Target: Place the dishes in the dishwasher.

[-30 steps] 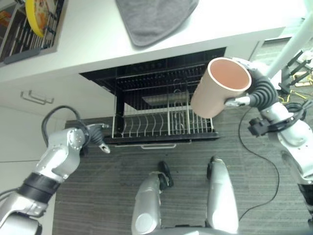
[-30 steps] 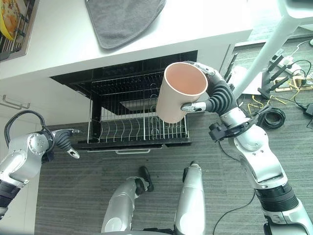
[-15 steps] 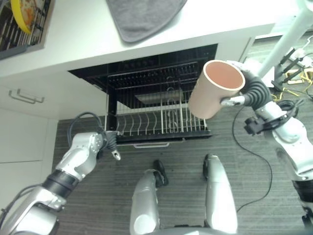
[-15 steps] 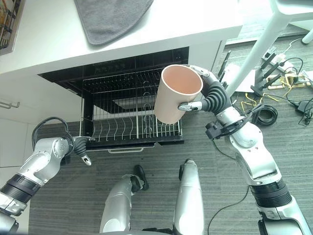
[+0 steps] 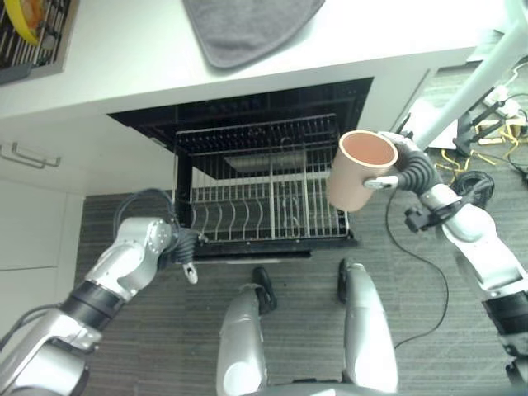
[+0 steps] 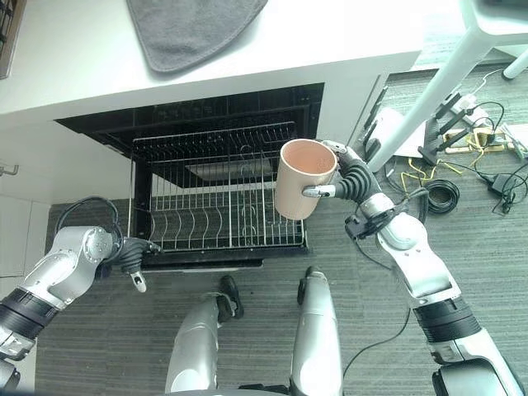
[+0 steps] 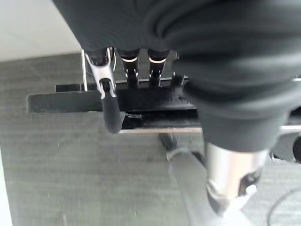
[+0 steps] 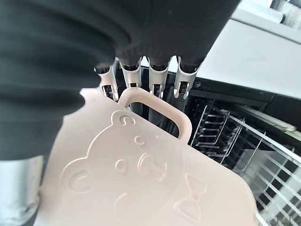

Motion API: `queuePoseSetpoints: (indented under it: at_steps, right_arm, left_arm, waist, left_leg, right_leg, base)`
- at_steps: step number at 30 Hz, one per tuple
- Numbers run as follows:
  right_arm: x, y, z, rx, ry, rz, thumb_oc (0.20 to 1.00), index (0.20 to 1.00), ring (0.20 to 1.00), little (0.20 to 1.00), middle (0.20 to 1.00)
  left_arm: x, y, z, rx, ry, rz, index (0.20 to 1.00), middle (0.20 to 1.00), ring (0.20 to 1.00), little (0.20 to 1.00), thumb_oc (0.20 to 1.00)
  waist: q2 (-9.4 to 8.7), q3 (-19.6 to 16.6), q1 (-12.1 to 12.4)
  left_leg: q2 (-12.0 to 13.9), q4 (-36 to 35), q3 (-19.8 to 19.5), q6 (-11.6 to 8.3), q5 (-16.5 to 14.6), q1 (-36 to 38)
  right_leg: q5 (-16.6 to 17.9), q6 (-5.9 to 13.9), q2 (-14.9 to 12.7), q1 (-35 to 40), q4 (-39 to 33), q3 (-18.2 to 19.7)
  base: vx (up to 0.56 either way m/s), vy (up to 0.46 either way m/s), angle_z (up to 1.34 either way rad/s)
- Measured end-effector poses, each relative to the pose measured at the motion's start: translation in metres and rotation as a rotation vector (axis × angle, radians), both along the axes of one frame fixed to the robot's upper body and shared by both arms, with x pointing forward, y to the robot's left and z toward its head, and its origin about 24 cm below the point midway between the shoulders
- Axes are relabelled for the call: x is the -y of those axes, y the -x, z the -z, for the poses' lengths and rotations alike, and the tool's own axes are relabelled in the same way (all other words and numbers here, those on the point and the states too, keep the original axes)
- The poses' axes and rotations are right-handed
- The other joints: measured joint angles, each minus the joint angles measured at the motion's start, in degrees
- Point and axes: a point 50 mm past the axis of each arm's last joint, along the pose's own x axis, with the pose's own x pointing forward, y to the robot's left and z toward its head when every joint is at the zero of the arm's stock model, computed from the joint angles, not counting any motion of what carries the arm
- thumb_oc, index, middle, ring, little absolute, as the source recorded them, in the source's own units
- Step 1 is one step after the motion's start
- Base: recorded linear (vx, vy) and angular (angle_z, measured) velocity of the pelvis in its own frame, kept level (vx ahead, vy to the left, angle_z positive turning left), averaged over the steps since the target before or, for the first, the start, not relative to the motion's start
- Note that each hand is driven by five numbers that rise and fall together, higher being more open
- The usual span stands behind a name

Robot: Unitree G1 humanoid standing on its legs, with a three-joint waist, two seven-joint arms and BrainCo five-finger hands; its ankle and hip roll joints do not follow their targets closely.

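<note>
A pale pink cup [image 5: 359, 173] with a bear face on its side [image 8: 141, 179] hangs upright, mouth up, over the right end of the dishwasher's pulled-out wire rack [image 5: 247, 194]. My right hand [image 5: 410, 169] is shut on it, with its fingers [image 8: 155, 80] curled through the handle. The rack holds only bare tines. My left hand [image 5: 177, 245] is at the rack's front left corner. Its fingers [image 7: 129, 70] hook over the black front bar [image 7: 70, 101], and the thumb hangs in front of it.
Above the dishwasher opening runs a white counter [image 5: 124, 58] with a grey cloth [image 5: 247, 29] on it. A dish drainer [image 5: 29, 33] with a yellow plate is at its far left. White cabinet fronts [image 5: 33, 214] stand to the left. A white pole [image 5: 470, 91] and floor cables [image 6: 487, 157] are at the right.
The right hand has lowered the cup toward the rack's right end. The left hand has gone from the floor side to the rack's front left corner. The camera has shifted.
</note>
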Motion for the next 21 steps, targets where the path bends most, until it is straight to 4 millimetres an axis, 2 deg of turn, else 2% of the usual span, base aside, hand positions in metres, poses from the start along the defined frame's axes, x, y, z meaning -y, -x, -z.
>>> queuePoseSetpoints:
  at_steps: [3, 8, 15, 19, 21]
  right_arm:
    - [0.009, -0.013, -0.002, -0.01, 0.029, 0.052, 0.2, 0.2, 0.2, 0.2, 0.2]
    - [0.007, -0.022, -0.009, -0.002, 0.056, 0.056, 0.2, 0.2, 0.2, 0.2, 0.2]
    - [0.004, -0.041, 0.001, -0.094, 0.124, 0.08, 0.2, 0.2, 0.2, 0.2, 0.2]
    - [0.015, -0.052, 0.007, -0.157, 0.164, 0.153, 0.2, 0.2, 0.2, 0.2, 0.2]
    - [0.019, -0.06, 0.01, -0.193, 0.199, 0.182, 0.2, 0.2, 0.2, 0.2, 0.2]
  left_arm:
    - [0.011, -0.002, 0.009, 0.003, -0.002, 0.005, 1.0, 1.0, 1.0, 1.0, 1.0]
    - [0.019, -0.004, 0.018, -0.007, -0.003, 0.004, 1.0, 1.0, 1.0, 1.0, 1.0]
    - [0.02, -0.006, 0.029, -0.017, 0.014, 0.017, 1.0, 1.0, 1.0, 1.0, 1.0]
    - [0.025, -0.005, 0.036, 0.005, 0.04, 0.051, 1.0, 1.0, 1.0, 1.0, 1.0]
    - [0.028, -0.006, 0.037, 0.032, 0.063, 0.07, 1.0, 1.0, 1.0, 1.0, 1.0]
  waist:
    - [0.99, -0.55, 0.79]
    - [2.52, -1.51, 0.82]
    - [3.95, -2.57, 1.04]
    - [4.81, -3.7, 1.75]
    - [5.24, -3.99, 2.87]
  left_leg:
    - [-0.34, -0.85, -0.12, -0.03, -0.01, 0.76]
    - [-0.57, -0.84, -0.11, -0.04, -0.06, 0.75]
    - [-0.87, -0.77, -0.37, -0.08, -0.28, 0.76]
    - [-1.3, 0.3, -1.52, -0.19, -0.82, 0.32]
    - [-1.37, 0.59, -1.73, -0.16, -0.83, -0.17]
  right_leg:
    - [-0.08, -0.04, -0.52, 0.67, -0.04, -0.14]
    - [-0.12, -0.01, -0.77, 0.67, -0.05, -0.11]
    - [-0.56, -0.09, -0.83, 0.68, 0.07, -0.19]
    - [-1.66, -0.01, -1.78, 0.69, 1.88, -0.87]
    - [-1.77, -0.2, -1.83, 0.26, 2.26, -1.24]
  base:
    - [0.01, 0.015, 0.03]
    - [0.02, 0.014, 0.01]
    - [0.04, 0.021, 0.0]
    - [0.04, 0.034, 0.12]
    - [0.01, 0.037, 0.07]
